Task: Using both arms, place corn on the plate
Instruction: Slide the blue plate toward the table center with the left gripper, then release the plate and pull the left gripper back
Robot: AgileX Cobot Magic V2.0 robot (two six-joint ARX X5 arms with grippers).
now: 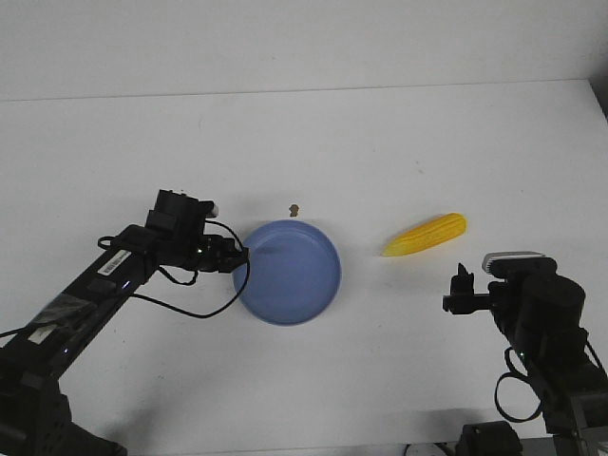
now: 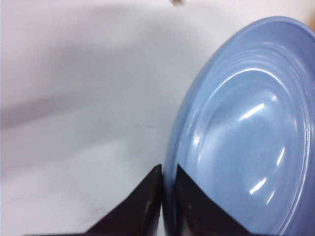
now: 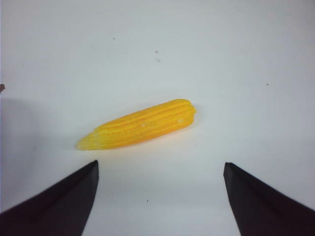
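Note:
The periwinkle-blue plate (image 1: 294, 280) is held up off the white table left of centre. My left gripper (image 1: 239, 255) is shut on the plate's left rim; in the left wrist view one black finger is outside the rim and one inside, pinching the plate (image 2: 246, 137) at the gripper (image 2: 168, 169). The yellow corn (image 1: 427, 235) lies on the table right of the plate, its pointed end toward the plate. My right gripper (image 1: 463, 285) is open and empty, a little nearer to me than the corn. In the right wrist view the corn (image 3: 140, 125) lies just beyond the gripper (image 3: 161, 167), apart from both fingers.
A small brown speck (image 1: 294, 209) lies on the table just behind the plate. The table's far edge (image 1: 304, 90) runs across the back. The left arm's black cable (image 1: 190, 309) loops down beside the plate.

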